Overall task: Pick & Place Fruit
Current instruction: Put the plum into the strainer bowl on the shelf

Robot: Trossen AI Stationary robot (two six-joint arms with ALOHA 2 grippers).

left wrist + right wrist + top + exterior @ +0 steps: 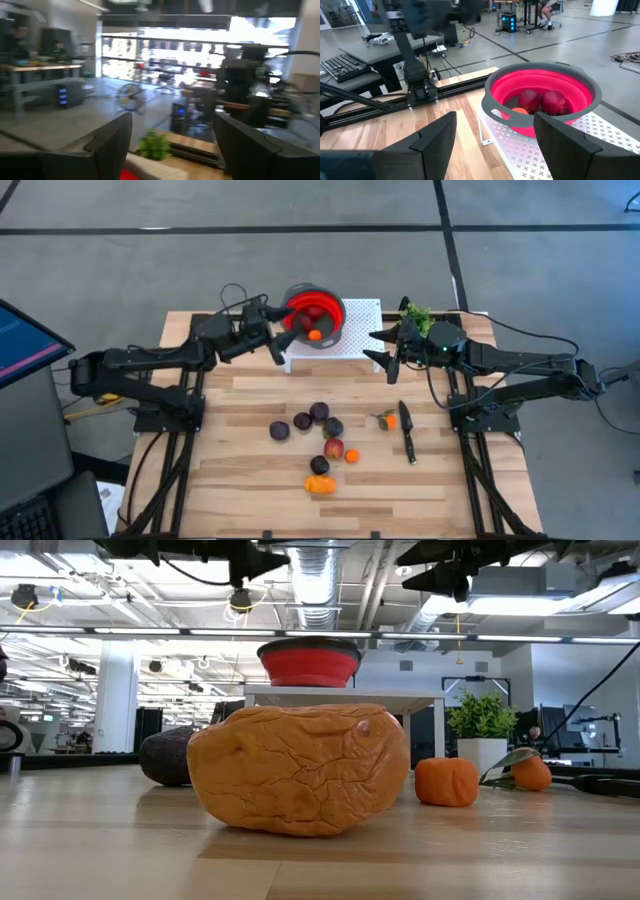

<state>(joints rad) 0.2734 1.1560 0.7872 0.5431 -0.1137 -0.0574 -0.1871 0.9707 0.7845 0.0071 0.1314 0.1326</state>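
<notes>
Your grippers flank the red colander (pixel 318 315), both released.
Left gripper (pixel 283 332) is well clear of its rim; small orange (pixel 315 335) and 2 red balls (pixel 542 101) lie inside; right gripper (pixel 383 346) hovers near.

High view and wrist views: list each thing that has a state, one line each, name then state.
Red colander: upright on the white rack, holding red fruit and a small orange.
Left gripper: open, empty, beside the colander.
Right gripper: open, empty, over the rack.
Knife: lying flat on the table.
Plums: loose on the table.
</notes>
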